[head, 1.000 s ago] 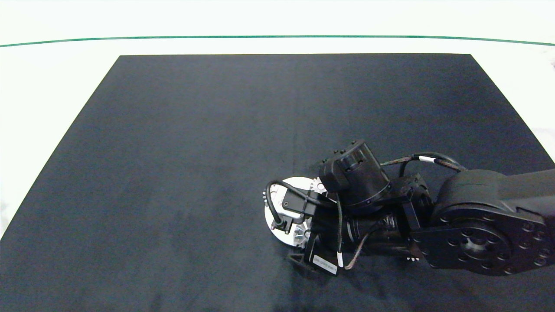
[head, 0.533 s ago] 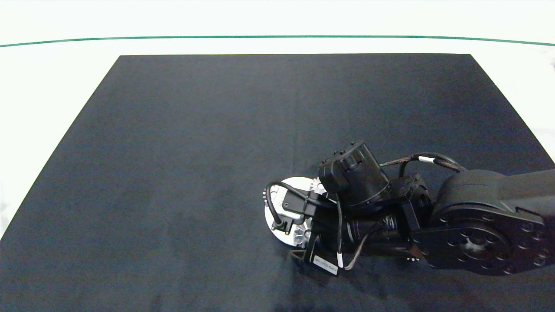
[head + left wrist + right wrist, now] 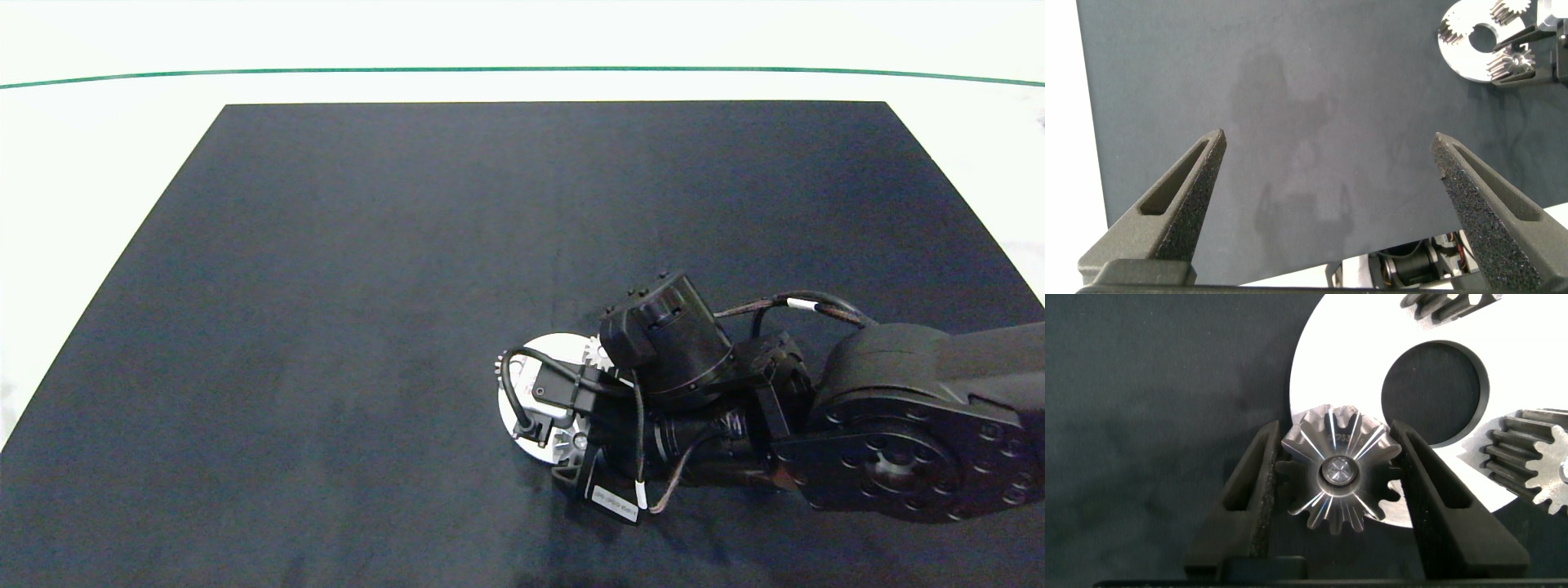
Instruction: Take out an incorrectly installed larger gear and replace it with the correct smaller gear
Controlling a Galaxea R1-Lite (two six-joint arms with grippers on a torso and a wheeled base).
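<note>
Step in hand: pulling the wrong gear. R gripper sits low over the round white metal base plate near the middle of the black mat on the counter. Its fingers flank the larger gear, a silver metal piece w/ long splayed star-like teeth, and look to be pinching its tooth tips on both sides. The gear is at the plate's rim, on its post; can't tell if it has lifted at all. Two small silver spur gears w/ short even teeth sit on the plate beside the big round hole. Which one is the replacement: can't tell.

L gripper hovers idle well off the plate, fingers spread wide, nothing between them.

Next, as I judge it: straight lift off the post, no tilt, or the bore may bind; then set it down on the mat clear of the plate.
</note>
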